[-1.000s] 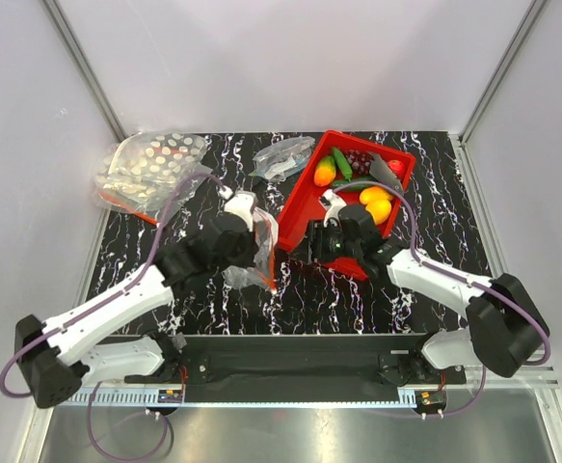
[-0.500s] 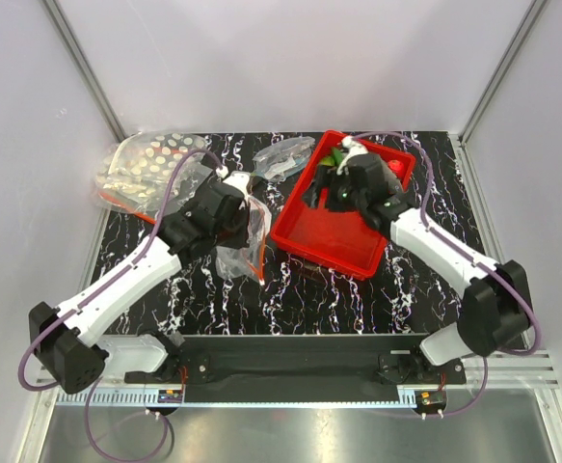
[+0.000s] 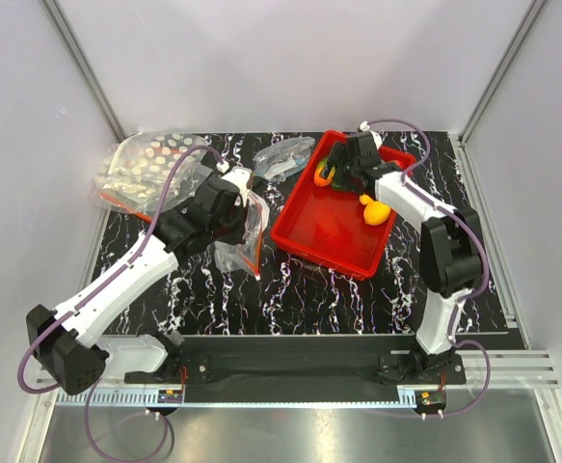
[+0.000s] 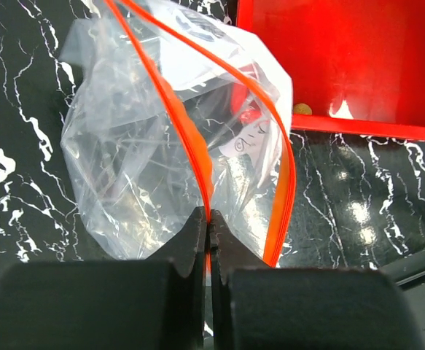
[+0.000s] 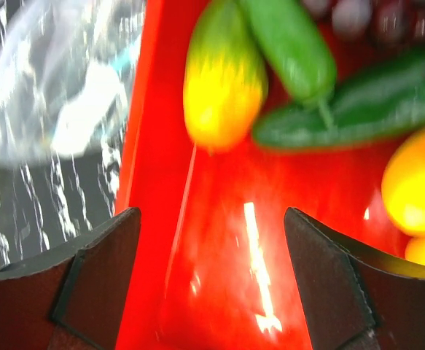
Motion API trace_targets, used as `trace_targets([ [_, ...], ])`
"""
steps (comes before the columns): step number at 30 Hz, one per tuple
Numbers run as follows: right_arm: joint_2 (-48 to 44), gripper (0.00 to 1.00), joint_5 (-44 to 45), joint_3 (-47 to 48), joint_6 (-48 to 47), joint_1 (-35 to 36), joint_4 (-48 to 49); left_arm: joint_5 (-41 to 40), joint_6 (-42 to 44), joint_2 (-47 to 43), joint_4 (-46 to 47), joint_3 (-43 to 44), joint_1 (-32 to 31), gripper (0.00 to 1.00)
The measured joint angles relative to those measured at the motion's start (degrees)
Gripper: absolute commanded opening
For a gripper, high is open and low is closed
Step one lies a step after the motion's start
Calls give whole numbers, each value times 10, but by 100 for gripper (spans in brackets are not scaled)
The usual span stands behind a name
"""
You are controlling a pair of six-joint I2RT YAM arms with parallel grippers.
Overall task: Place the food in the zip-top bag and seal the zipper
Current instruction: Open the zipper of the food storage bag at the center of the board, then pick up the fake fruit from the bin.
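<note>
Swung to the red tray's (image 3: 321,255) far end, right gripper (image 5: 212,222) gapes over glossy mango (image 5: 223,95) that may squirt free.

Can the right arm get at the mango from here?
Probably yes. The right gripper is open above the red tray; the mango lies just ahead with nothing over it. Only a green cucumber and a dark green pepper crowd its right side.

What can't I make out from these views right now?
Top view: right gripper covers the tray's far corner; whatever lies beneath is hidden.
Right wrist: blurred throughout; grapes cut by the top edge, lemon by the right edge.
Left wrist: wrinkles and glare hide what the zip-top bag holds.
</note>
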Motion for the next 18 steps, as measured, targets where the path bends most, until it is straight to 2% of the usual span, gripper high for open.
trace_targets([
  [9,127,87,35,118,43,-14,4,-2,24,-50,22,-39,0,0],
  [18,231,81,33,199,58,-17,5,-11,39,-75,43,-67,0,0],
])
